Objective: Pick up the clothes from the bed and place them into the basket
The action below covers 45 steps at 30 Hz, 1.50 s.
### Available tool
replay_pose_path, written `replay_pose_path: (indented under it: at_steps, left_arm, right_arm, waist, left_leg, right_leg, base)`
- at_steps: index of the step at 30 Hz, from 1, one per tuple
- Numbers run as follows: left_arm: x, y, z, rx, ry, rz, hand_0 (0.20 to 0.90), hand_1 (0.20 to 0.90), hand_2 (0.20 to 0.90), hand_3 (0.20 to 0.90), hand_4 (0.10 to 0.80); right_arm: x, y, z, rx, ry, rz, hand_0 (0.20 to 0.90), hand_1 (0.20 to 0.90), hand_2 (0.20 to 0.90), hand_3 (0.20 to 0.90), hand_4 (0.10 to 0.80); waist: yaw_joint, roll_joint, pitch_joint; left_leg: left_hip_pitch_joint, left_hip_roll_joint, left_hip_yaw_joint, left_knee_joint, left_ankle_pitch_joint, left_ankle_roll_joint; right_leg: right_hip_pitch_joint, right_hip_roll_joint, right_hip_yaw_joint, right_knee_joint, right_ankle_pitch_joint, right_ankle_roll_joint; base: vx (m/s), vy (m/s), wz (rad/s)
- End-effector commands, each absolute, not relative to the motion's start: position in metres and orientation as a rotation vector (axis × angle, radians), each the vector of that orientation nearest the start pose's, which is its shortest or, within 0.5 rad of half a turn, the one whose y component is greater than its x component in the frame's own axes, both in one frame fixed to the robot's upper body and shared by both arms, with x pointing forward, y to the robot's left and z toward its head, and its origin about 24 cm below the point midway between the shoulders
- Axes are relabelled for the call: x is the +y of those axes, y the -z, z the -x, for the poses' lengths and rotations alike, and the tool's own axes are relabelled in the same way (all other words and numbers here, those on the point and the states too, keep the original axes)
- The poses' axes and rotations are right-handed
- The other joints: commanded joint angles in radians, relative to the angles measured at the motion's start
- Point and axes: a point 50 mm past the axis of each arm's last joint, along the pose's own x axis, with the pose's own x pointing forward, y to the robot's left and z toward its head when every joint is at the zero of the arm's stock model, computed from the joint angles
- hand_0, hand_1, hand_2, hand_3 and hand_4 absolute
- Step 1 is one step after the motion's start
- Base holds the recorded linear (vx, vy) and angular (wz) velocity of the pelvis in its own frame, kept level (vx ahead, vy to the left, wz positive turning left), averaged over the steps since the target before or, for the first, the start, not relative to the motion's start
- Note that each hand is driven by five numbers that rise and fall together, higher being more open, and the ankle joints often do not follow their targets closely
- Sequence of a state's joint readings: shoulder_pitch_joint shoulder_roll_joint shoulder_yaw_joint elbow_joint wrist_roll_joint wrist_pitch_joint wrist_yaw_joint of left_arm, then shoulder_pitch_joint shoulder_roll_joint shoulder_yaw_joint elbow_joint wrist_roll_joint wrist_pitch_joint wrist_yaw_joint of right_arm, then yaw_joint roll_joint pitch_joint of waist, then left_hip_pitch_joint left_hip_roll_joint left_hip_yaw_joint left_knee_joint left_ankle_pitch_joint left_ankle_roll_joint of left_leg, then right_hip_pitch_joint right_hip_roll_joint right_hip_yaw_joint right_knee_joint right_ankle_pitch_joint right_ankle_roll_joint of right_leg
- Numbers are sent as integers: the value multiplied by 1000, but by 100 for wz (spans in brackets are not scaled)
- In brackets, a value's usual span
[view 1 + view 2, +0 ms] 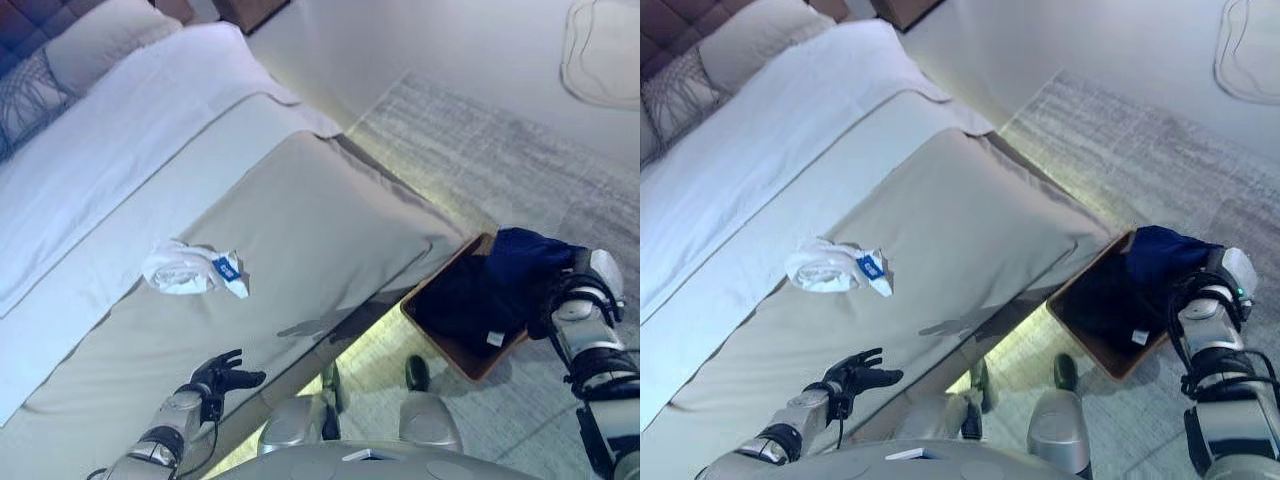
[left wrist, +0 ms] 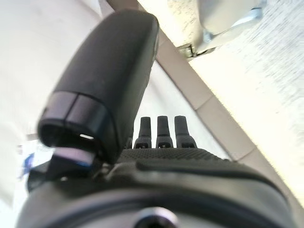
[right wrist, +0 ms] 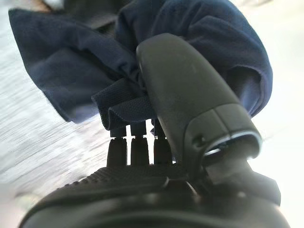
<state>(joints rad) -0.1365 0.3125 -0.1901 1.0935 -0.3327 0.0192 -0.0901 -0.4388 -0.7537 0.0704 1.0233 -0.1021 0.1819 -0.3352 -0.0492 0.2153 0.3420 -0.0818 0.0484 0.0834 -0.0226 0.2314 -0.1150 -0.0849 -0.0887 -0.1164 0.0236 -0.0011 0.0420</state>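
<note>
One dark blue garment [image 3: 199,52] is bunched over the right rim of the single brown basket [image 1: 462,352], which stands on the floor at the bed's near right corner. The right hand [image 3: 190,109] grips this cloth, thumb and fingers pinching a fold. Dark fabric already lies inside the basket. One white garment [image 1: 185,268] with a blue tag lies crumpled on the beige bed [image 1: 330,230], well left of the basket. The left hand [image 1: 222,376] hovers over the bed's near edge, fingers relaxed, holding nothing.
</note>
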Motion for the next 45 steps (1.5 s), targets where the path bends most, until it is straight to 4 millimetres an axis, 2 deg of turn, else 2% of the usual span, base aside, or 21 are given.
replay_pose_path:
  at_steps: [1,7,11,17,21,23,24,25,26,27,28,30,33,35,39,43,45]
  left_arm:
    - [267,117,-180,930,-158,-38,900,900,900,900,800]
    - [274,107,-192,887,-159,-44,900,900,900,900,800]
    - [281,96,-205,843,-156,-58,900,900,900,900,800]
    - [285,90,-211,826,-134,-92,900,900,900,900,800]
    - [281,93,-207,834,-128,-101,900,900,900,900,800]
    - [276,98,-201,847,-130,-99,900,900,900,900,800]
    - [272,103,-196,858,-138,-88,900,900,900,900,800]
    - [271,104,-194,861,-139,-87,900,900,900,900,800]
    - [268,110,-185,877,-145,-85,900,900,900,900,800]
    - [267,111,-182,882,-147,-92,900,900,900,900,800]
    - [265,115,-177,897,-147,-111,900,900,900,900,800]
    - [264,118,-172,919,-140,-133,900,900,900,900,800]
    - [261,121,-170,931,-129,-147,900,900,900,900,800]
    - [259,121,-171,928,-134,-132,900,900,900,900,800]
    - [263,118,-177,920,-143,-168,900,900,900,900,800]
    - [272,112,-181,905,-139,-215,900,900,900,900,800]
    - [277,106,-187,879,-127,-230,900,900,900,900,800]
  right_arm:
    - [-408,-105,-289,441,761,1094,900,900,900,900,800]
    - [-412,-105,-288,516,771,1198,900,900,900,900,800]
    - [-413,-88,-281,599,751,1177,900,900,900,900,800]
    - [-407,-72,-276,597,741,1097,900,900,900,900,800]
    - [-393,-73,-283,489,722,1042,900,900,900,900,800]
    - [-377,-85,-293,357,688,1036,900,900,900,900,800]
    - [-362,-99,-301,247,659,1037,900,900,900,900,800]
    - [-357,-103,-303,216,647,1042,900,900,900,900,800]
    - [-332,-120,-311,60,566,1038,900,900,900,900,800]
    - [-321,-127,-313,-7,525,1030,900,900,900,900,800]
    - [-298,-137,-316,-106,430,1033,900,900,900,900,800]
    - [-266,-151,-320,-213,271,1104,900,900,900,900,800]
    - [-241,-165,-330,-280,111,1220,900,900,900,900,800]
    - [-234,-171,-336,-297,65,1287,900,900,900,900,800]
    - [-210,-190,-359,-340,55,1368,900,900,900,900,800]
    - [-192,-211,-380,-345,84,1343,900,900,900,900,800]
    - [-182,-222,-390,-344,111,1308,900,900,900,900,800]
  waist:
    - [24,-65,3]
    - [35,-74,22]
    - [43,-103,23]
    - [52,-138,20]
    - [55,-164,16]
    - [56,-177,13]
    - [55,-184,11]
    - [55,-186,10]
    - [57,-194,9]
    - [57,-198,4]
    - [61,-206,3]
    - [72,-215,-5]
    - [111,-230,-7]
    - [132,-237,-4]
    - [223,-263,44]
    - [303,-277,92]
    - [357,-280,120]
  left_leg:
    - [-42,-34,-23,81,-197,55]
    - [-65,-38,-25,71,-191,58]
    - [-71,-34,-25,70,-193,61]
    - [-62,-27,-26,66,-199,66]
    - [-49,-23,-28,64,-204,67]
    - [-40,-22,-29,58,-204,68]
    - [-34,-22,-30,55,-204,68]
    - [-33,-23,-31,55,-204,69]
    - [-19,-25,-33,51,-209,71]
    - [-23,-27,-34,49,-207,72]
    - [-17,-31,-38,52,-212,74]
    - [-18,-38,-47,54,-213,77]
    - [-25,-49,-73,63,-215,84]
    - [-41,-57,-89,78,-218,91]
    - [-89,-74,-121,147,-238,113]
    - [-125,-88,-159,195,-254,134]
    - [-143,-94,-188,220,-281,143]
  right_leg:
    - [-48,14,-61,96,-72,-55]
    - [-67,23,-61,79,-58,-50]
    - [-65,29,-62,68,-49,-44]
    - [-48,34,-70,61,-44,-40]
    - [-30,36,-78,55,-39,-36]
    - [-18,37,-82,48,-36,-34]
    - [-11,38,-84,46,-35,-32]
    - [-9,38,-85,45,-34,-32]
    - [3,36,-88,43,-37,-29]
    - [2,36,-90,40,-34,-29]
    - [8,33,-91,43,-39,-27]
    - [12,29,-99,47,-43,-25]
    - [19,20,-123,54,-49,-26]
    - [14,14,-137,62,-51,-27]
    - [-1,-8,-202,121,-67,-31]
    - [-10,-27,-242,187,-80,-27]
    - [-12,-45,-253,226,-99,-11]
  base:
    - [-142,-88,7]
    - [-66,-44,2]
    - [-28,-53,3]
    - [4,-33,11]
    - [25,18,3]
    - [56,96,2]
    - [55,117,3]
    - [67,169,-1]
    - [45,152,0]
    - [57,222,3]
    - [35,204,6]
    - [28,219,11]
    - [10,205,20]
    - [-33,163,35]
    - [-65,144,44]
    - [-7,105,46]
    - [68,101,43]
